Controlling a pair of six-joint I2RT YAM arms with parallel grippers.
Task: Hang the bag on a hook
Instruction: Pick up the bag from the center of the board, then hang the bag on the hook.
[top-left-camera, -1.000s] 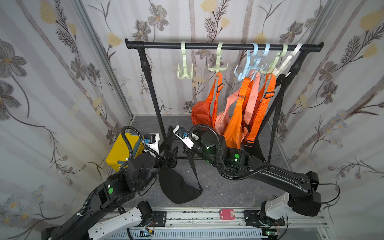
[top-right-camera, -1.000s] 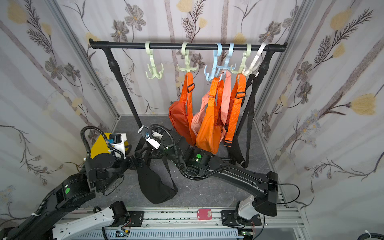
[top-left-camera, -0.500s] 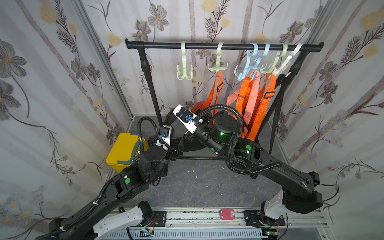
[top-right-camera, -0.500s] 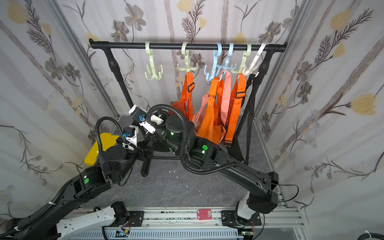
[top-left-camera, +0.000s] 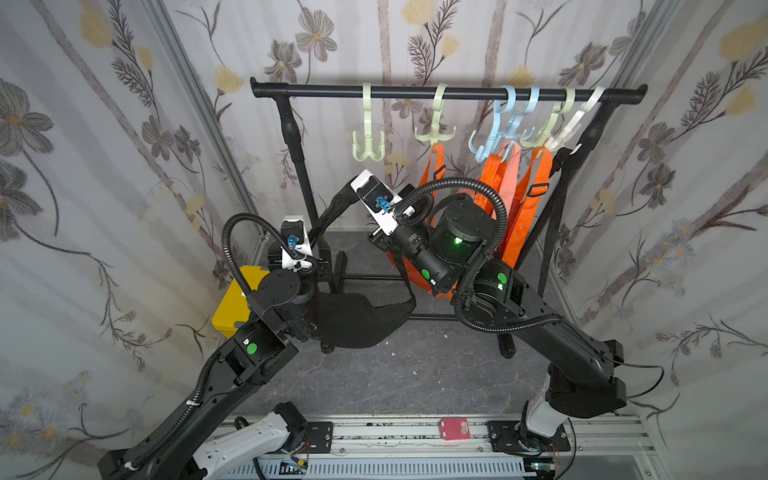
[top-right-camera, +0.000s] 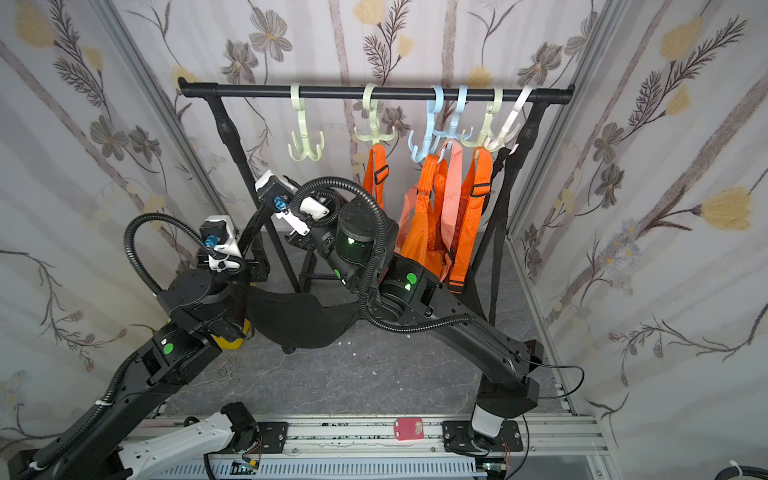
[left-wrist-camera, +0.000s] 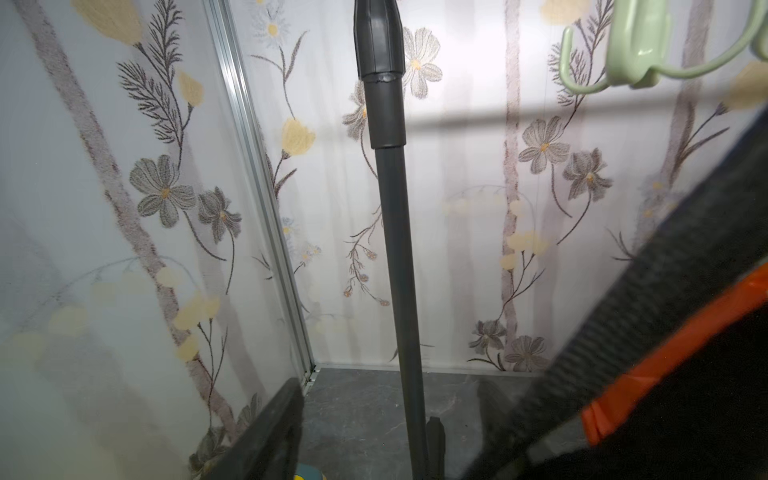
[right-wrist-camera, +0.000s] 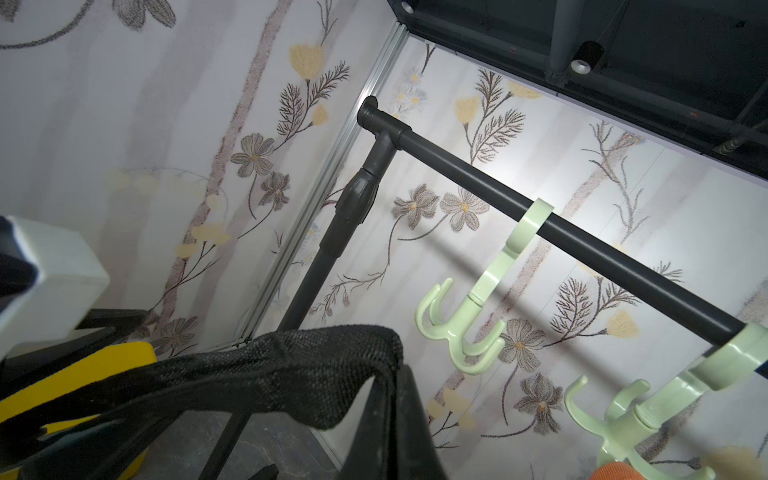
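black fabric bag (top-left-camera: 357, 320), sagging in mid-air, strap (top-left-camera: 332, 210) drawn upward, pale green hook (top-left-camera: 367, 143) hanging bare above

- Orange bags (top-right-camera: 424, 245) and a salmon-pink one (top-right-camera: 453, 195) hang together.
- Yellow box (top-left-camera: 230, 307) sits on the floor by the floral wall (top-left-camera: 104, 187).
- Red block (top-left-camera: 454, 429) rests on the front aluminium rail (top-left-camera: 582, 432).

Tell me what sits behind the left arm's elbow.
A yellow box stands on the floor there; the arm hides part of it, and its contents cannot be seen.
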